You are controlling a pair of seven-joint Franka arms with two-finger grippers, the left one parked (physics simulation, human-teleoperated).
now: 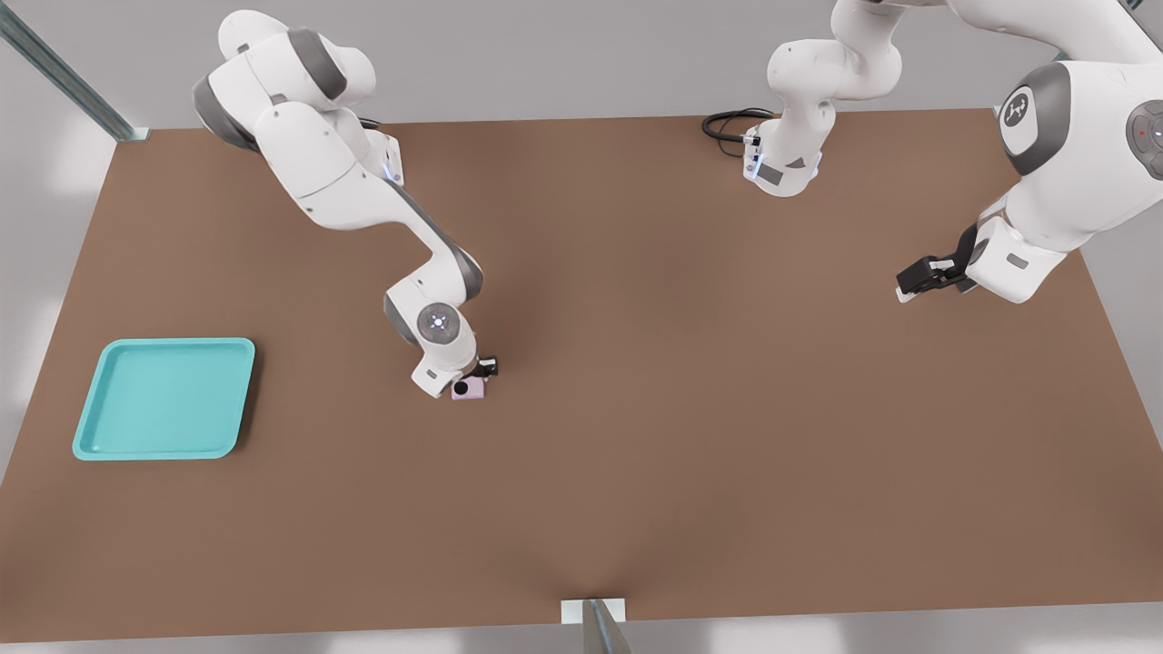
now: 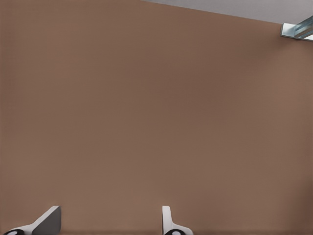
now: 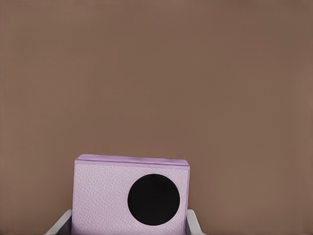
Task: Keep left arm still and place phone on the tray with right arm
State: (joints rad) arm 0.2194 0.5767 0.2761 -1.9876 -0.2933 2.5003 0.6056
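Note:
The pale pink-lilac phone (image 1: 468, 389) is near the middle of the brown table, one black round lens facing up. My right arm's gripper (image 1: 474, 376) is directly over it. In the right wrist view the phone (image 3: 105, 196) fills the space between the two grey fingertips (image 3: 193, 223), which press against its two sides, so the gripper (image 3: 129, 224) is shut on it. Whether the phone rests on the table or hangs just above it I cannot tell. The turquoise tray (image 1: 164, 398) lies empty far toward the front view's left, well apart from the phone.
The parked arm's black gripper (image 1: 927, 272) hangs over the table at the front view's right. A black cable (image 1: 727, 123) loops at the far edge. Metal posts stand at the near edge (image 1: 600, 627) and the far left corner (image 1: 73, 77).

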